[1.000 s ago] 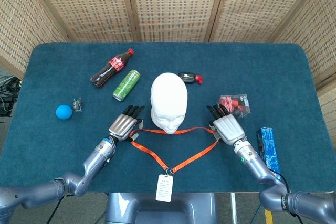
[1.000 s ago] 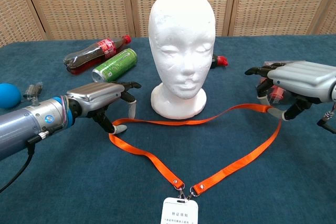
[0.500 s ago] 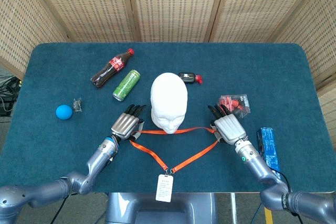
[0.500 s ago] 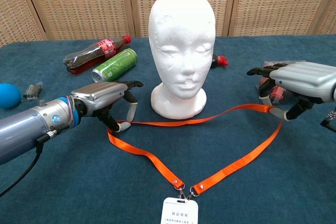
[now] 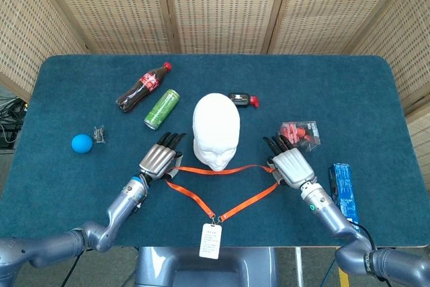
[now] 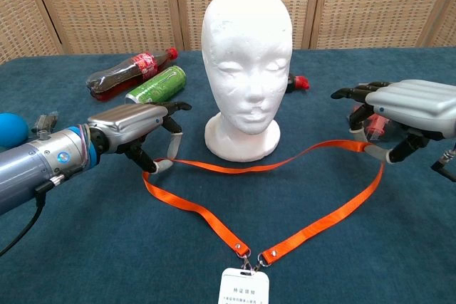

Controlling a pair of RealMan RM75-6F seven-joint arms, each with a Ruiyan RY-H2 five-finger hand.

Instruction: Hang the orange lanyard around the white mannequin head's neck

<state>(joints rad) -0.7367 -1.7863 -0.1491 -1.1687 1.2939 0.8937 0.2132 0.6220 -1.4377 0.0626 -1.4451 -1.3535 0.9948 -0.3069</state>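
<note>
Orange lanyard [image 6: 285, 165] stretches in a wide loop on the blue table [image 5: 349, 92], just in front of the white mannequin head [image 6: 246, 62], not yet around its neck. The left hand [image 6: 132, 122] pinches the strap's left end between thumb and finger, its other fingers extended; the right hand [image 6: 413, 105] pinches the right end the same way. A white badge [image 5: 210, 240] hangs at the near edge. Left of the head lie a green can [image 5: 162, 108], a cola bottle [image 5: 142, 87] and a blue ball [image 5: 81, 143].
</note>
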